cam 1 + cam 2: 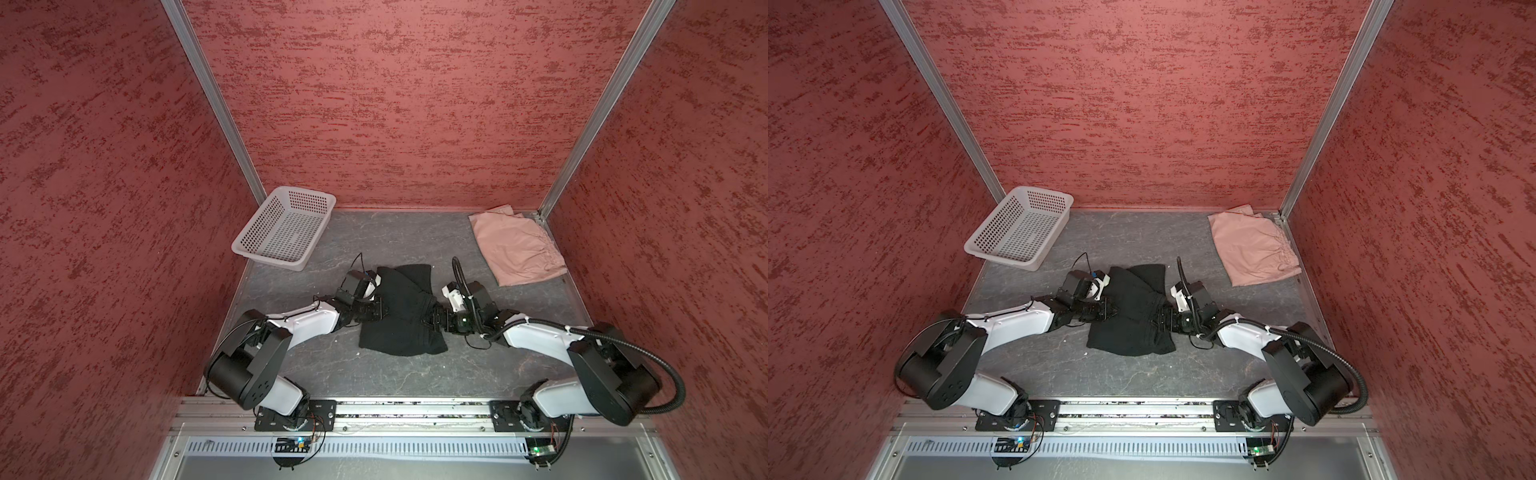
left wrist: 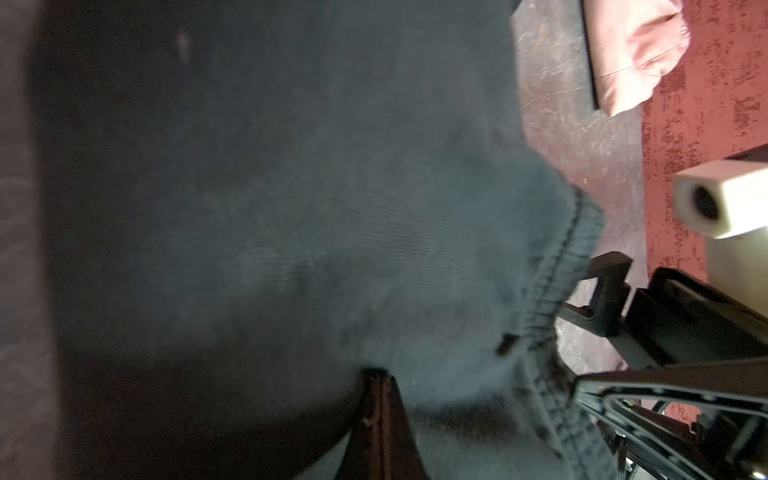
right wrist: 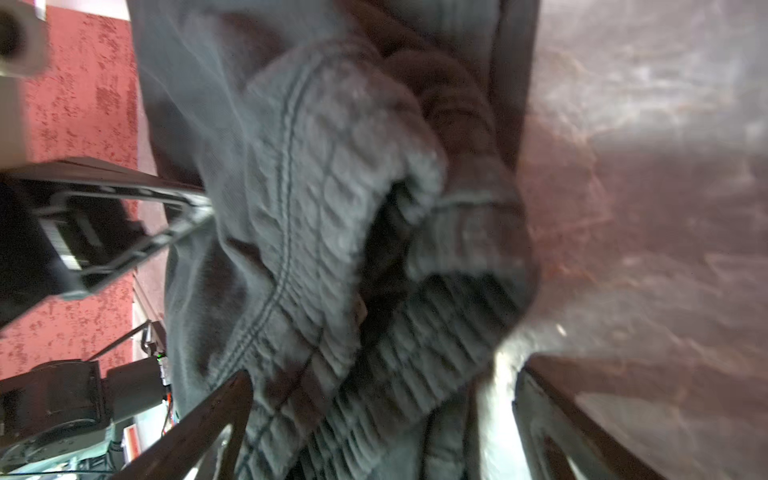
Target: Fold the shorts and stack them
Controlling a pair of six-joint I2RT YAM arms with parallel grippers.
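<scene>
Left wrist view: left hand (image 2: 377, 386) clamped fully shut, tips pinching a thin fold of the black soft-knit shorts (image 2: 291, 208). Right hand (image 3: 374, 415) is spread wide, straddling the bunched elastic waistband (image 3: 332, 187) and gripping nothing. Both top views put the black pair in the middle of the grey surface (image 1: 332, 374), half folded between the arms. The dusty pink fabric shorts (image 1: 515, 249) lie folded in the far right corner. Cloth looks light and limp, so it will sag and drag. Better to take the thick waistband or hem corners, not a single layer.
</scene>
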